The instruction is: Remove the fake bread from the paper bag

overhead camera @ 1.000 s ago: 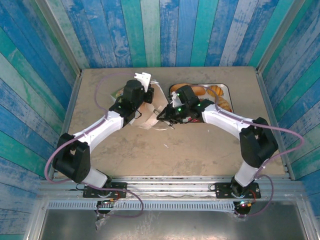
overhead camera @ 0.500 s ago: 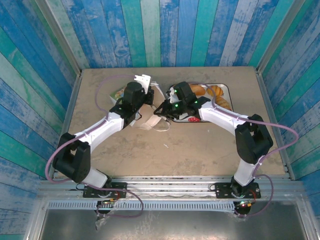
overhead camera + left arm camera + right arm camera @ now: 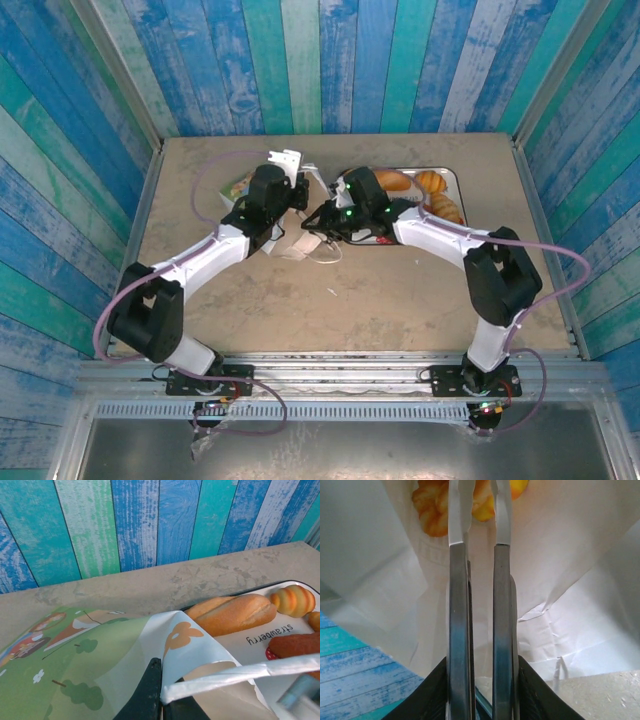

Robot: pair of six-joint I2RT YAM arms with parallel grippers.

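The white paper bag lies on its side at the table's middle, its printed green side facing up. My left gripper is shut on the bag's rim beside the white handle and holds the mouth up. My right gripper holds metal tongs, whose two arms reach deep into the bag with a narrow gap between them. A golden-orange piece of fake bread lies at the far end inside the bag, right at the tongs' tips. From above, the right gripper sits at the bag's mouth.
A white strawberry-printed tray stands just right of the bag, by the back wall. It holds a long loaf, a croissant and a brown roll. Blue-green plank walls close in the table on three sides.
My right arm has pushed left, taking the tongs further into the bag, and the tongs' arms have spread a little. The left gripper has kept its hold and stayed almost still.
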